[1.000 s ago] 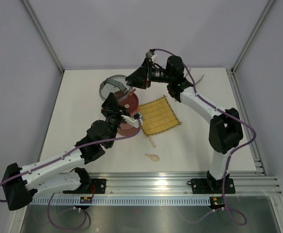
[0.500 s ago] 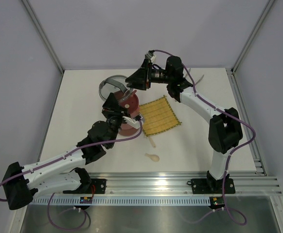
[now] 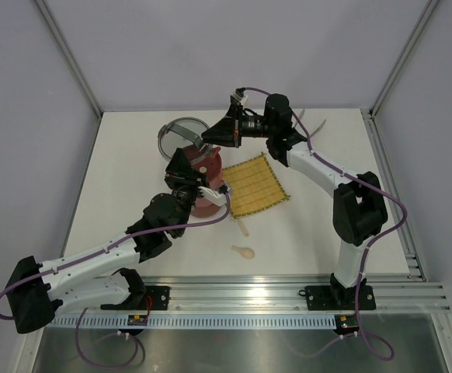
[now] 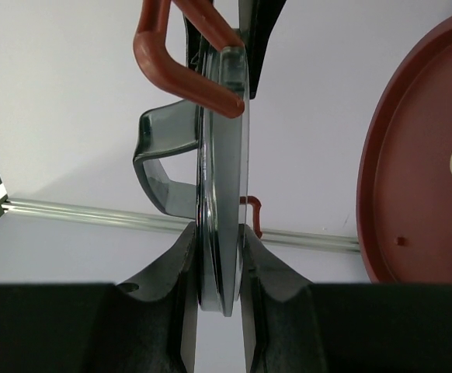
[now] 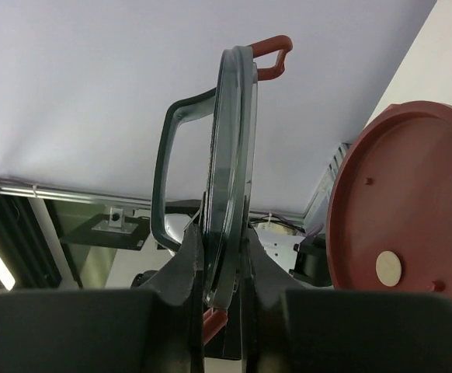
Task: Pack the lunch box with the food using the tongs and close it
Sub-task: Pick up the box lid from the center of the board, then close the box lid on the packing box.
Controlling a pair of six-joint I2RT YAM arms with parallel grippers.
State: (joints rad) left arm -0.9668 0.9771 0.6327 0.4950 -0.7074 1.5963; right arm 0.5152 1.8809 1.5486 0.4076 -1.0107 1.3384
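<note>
The lunch box's grey see-through top lid (image 3: pixel 176 133) hangs in the air behind the dark-red stacked tiers (image 3: pixel 207 172), held from two sides. My left gripper (image 3: pixel 182 162) is shut on its rim from the front, and the lid (image 4: pixel 223 179) stands edge-on between the fingers (image 4: pixel 186 256), with a red clip (image 4: pixel 181 64) above. My right gripper (image 3: pixel 208 140) is shut on the opposite rim (image 5: pixel 231 148). A flat red disc lid (image 5: pixel 401 210) caps the tiers beside it. No food shows, and I cannot make out the tongs.
A yellow woven mat (image 3: pixel 255 186) lies right of the tiers. A small cream spoon (image 3: pixel 244 251) lies near the front, with a cream stick (image 3: pixel 242 227) just beyond it. A thin pale sliver (image 3: pixel 320 124) pokes out behind the right arm.
My right gripper has closed onto the grey lid's rim. The lid has shifted a little toward the back left. My left gripper has kept its grip.
</note>
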